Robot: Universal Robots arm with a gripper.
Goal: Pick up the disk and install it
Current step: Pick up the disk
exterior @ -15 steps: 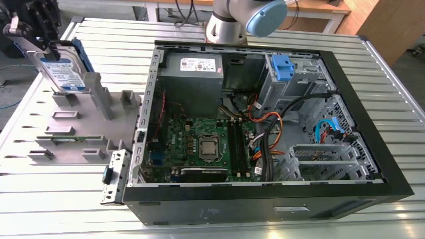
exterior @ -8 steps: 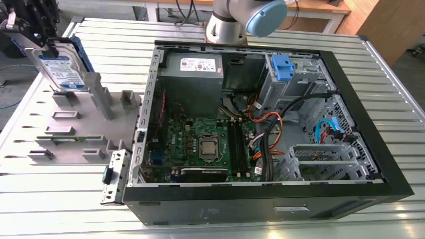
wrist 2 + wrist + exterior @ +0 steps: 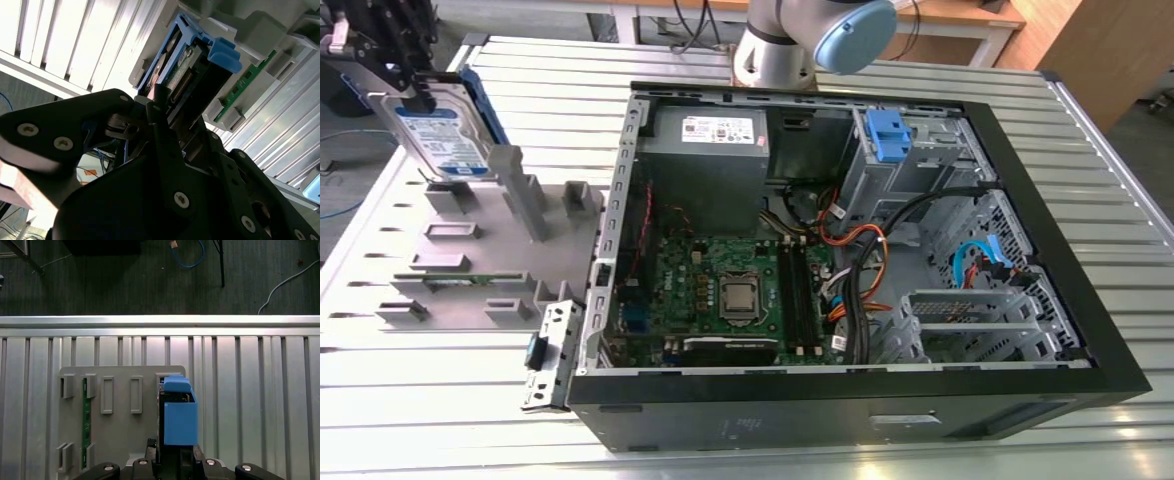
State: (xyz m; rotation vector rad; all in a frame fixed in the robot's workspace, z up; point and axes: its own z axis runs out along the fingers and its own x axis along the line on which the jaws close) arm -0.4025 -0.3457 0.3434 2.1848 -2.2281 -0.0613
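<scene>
Silver rectangular disk in blue plastic carrier (image 3: 443, 135): upright, top edge clamped between jaws of black gripper (image 3: 416, 90), over grey slotted fixture plate (image 3: 480, 290), toward the exterior view's left of open black computer case (image 3: 854, 405).

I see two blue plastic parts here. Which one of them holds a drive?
The one framing the disk, gripped by the gripper at the exterior view's upper left. The other, a blue latch inside the computer case, carries no drive.

The gripper (image 3: 415, 90) is at the exterior view's upper left, fingers pointing down and closed on the top edge of the disk (image 3: 443, 135). The arm (image 3: 787, 45) shows a grey-and-blue joint at that view's upper centre.
</scene>
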